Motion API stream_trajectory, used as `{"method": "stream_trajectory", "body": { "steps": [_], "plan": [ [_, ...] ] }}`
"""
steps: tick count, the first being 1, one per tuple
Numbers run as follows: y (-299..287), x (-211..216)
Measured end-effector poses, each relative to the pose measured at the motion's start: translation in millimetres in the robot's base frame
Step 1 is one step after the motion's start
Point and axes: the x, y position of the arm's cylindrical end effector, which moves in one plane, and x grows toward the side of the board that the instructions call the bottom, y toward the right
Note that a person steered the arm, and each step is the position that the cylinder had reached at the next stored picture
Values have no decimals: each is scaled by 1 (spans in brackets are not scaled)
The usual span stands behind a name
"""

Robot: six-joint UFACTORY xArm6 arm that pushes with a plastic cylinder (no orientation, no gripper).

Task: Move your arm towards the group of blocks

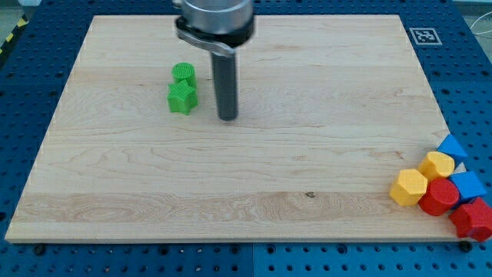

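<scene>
My tip (227,118) rests on the wooden board in the upper middle of the view. Just to its left lie two green blocks: a green star-shaped block (182,98) and a rounder green block (184,74) right above it, touching. A group of blocks sits at the board's lower right corner, far from my tip: a yellow hexagonal block (408,187), a second yellow block (437,165), a red block (439,197), another red block (473,218), a blue triangular block (452,146) and a blue block (468,185). They are packed together.
The wooden board (246,200) lies on a blue perforated table (31,61). A black-and-white marker tag (423,35) sits at the board's upper right corner. Some of the grouped blocks overhang the board's right edge.
</scene>
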Motion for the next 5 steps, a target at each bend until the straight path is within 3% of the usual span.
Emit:
{"method": "stream_trajectory", "body": {
  "steps": [2, 3, 5],
  "plan": [
    [45, 106],
    [61, 87],
    [167, 73]
  ]
}}
